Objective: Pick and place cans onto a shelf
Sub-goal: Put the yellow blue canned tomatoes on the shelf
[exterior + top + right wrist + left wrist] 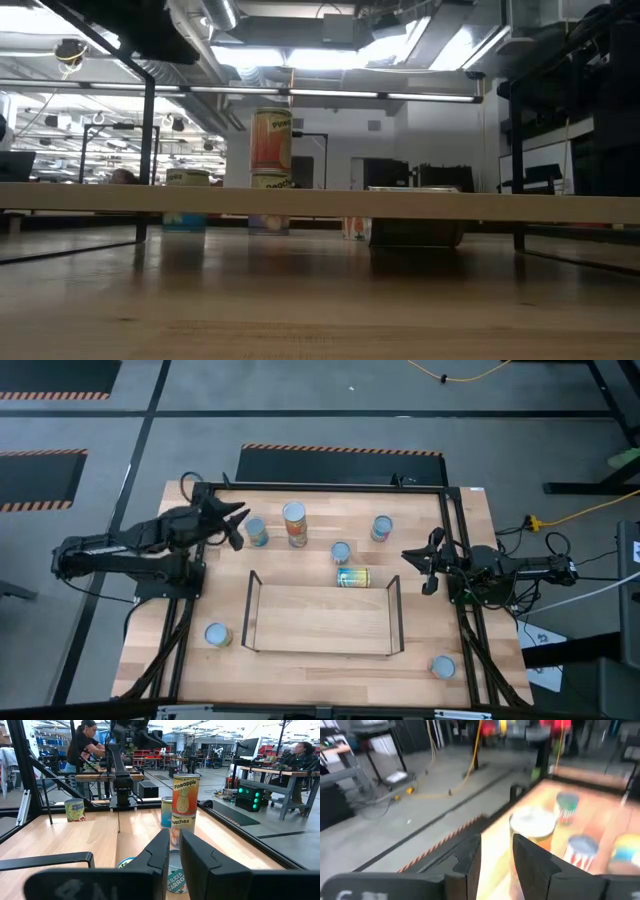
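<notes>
- Plainly, the shelf point(320, 618) holds no cans; they lie scattered on the tabletop point(470, 560) around it.
- The left gripper point(236, 526) hovers with fingers spread, just beside the can with the pale-blue top point(256, 531), which stands upright and lies straight ahead of it toward the table's middle.
- The stacked cans point(294, 524) stand just past that one.
- The right gripper point(427, 568), fingers nearly pressed together and holding nothing, waits near the right edge; the upright can at the back right is nearest to it.

shelf point(322, 622) mid-table | six cans point(340, 552) behind it — two point(218, 634) flank it
</notes>
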Controlling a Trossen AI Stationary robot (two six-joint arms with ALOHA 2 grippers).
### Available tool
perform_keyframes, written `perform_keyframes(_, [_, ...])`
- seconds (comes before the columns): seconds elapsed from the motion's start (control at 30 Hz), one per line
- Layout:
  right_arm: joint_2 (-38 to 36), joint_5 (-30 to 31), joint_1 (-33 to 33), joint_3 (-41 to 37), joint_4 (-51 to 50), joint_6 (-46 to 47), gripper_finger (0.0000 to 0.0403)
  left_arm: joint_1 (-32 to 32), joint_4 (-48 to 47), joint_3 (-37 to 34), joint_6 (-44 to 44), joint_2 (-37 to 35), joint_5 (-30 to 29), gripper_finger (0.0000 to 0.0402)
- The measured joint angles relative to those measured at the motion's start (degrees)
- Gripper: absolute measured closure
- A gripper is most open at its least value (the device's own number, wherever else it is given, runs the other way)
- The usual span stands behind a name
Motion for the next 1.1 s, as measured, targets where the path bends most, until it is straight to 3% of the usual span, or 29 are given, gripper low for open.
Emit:
perform_keyframes(0.3, [0.0, 0.0, 0.0, 0.02, -0.01, 0.13, 0.0354, 10.21, -9.95, 6.79, 7.0, 8.52, 11.24, 0.0296])
perform_keyframes(0.77, [-0.01, 0.0, 0.01, 0.04, -0.01, 0.17, 0.0354, 25.38, -11.73, 7.04, 13.4, 17.75, 23.41, 0.0314])
perform_keyframes(1.1, [0.01, 0.0, -0.01, 0.07, -0.02, 0.17, 0.0354, 31.54, -11.69, 7.04, 13.81, 24.78, 32.21, 0.0318])
